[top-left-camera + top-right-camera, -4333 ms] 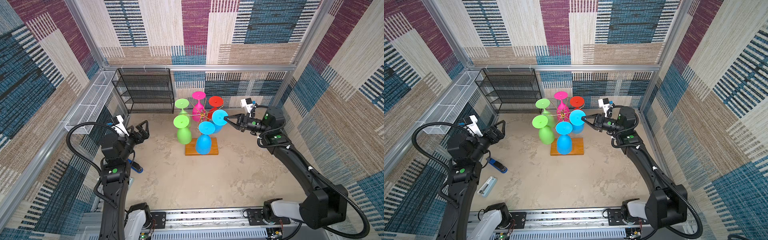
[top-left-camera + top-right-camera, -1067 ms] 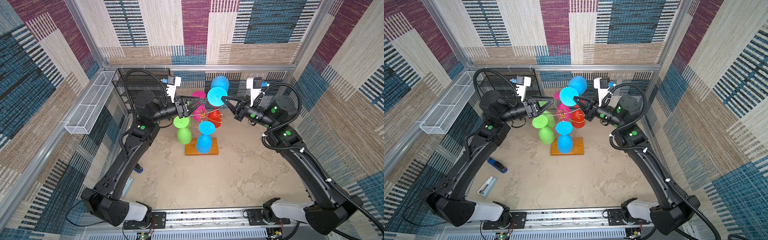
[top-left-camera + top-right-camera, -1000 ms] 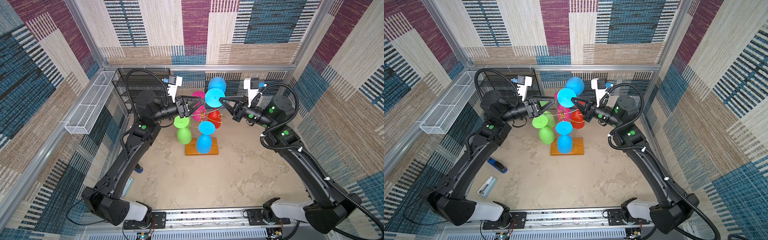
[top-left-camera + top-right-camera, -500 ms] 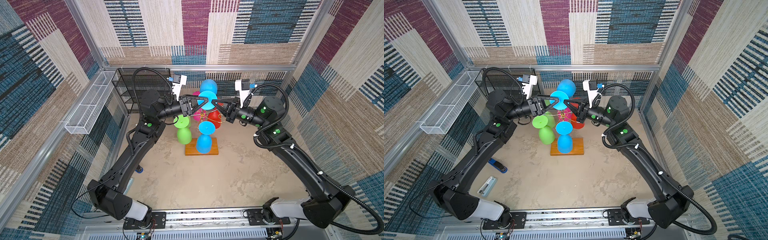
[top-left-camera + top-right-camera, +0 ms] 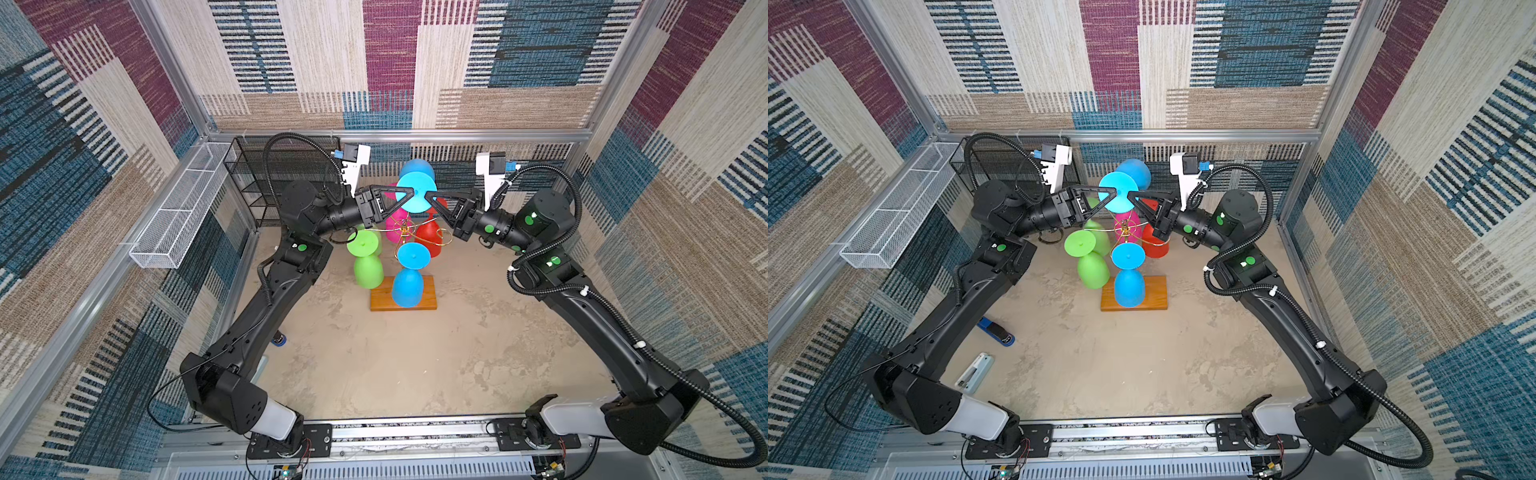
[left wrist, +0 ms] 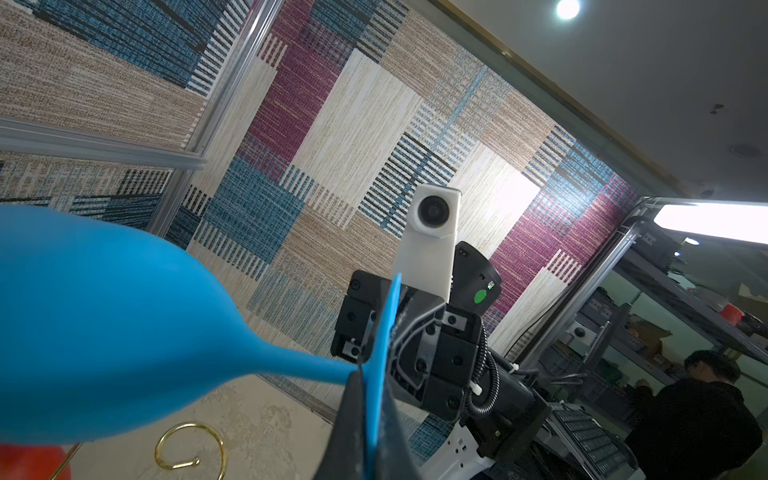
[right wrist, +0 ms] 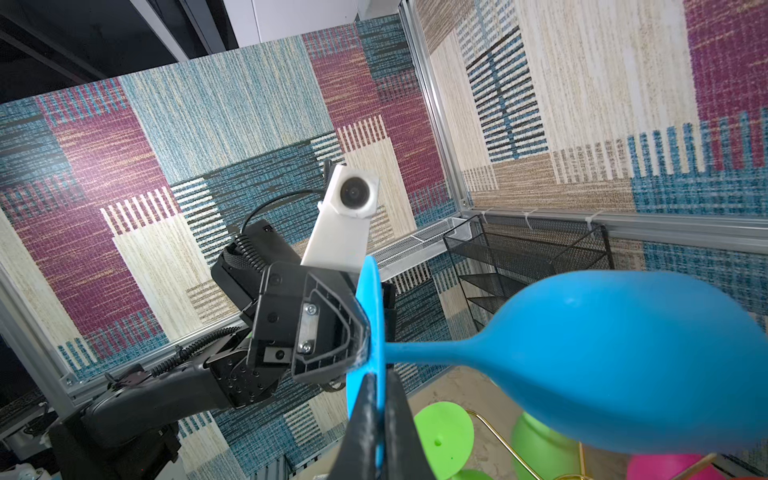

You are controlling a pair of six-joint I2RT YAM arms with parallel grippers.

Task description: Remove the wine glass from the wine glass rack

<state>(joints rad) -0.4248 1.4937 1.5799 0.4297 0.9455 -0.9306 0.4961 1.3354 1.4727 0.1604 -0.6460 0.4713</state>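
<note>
Holding blue wine glass (image 5: 417, 171) up high, upper middle of frame, off rack (image 5: 382, 301). Our left gripper (image 5: 410, 192) and right gripper (image 5: 429, 195) both pinch its foot. Lifting looks done; putting down remains.

Raised blue wine glass (image 6: 108, 324): bowl cut off by the edge of each wrist view, its rim blurred in the right wrist view.
Left gripper (image 6: 368, 399): fingers cropped by the left wrist view's edge.
Wine glass rack (image 5: 404, 227): central post mostly covered by glasses in both top views.
Pink glass (image 5: 395, 224): largely masked by the raised foot.
Blue stapler (image 5: 279, 340): nearly hidden behind the left arm (image 5: 266, 299), by the worktop's left edge.
</note>
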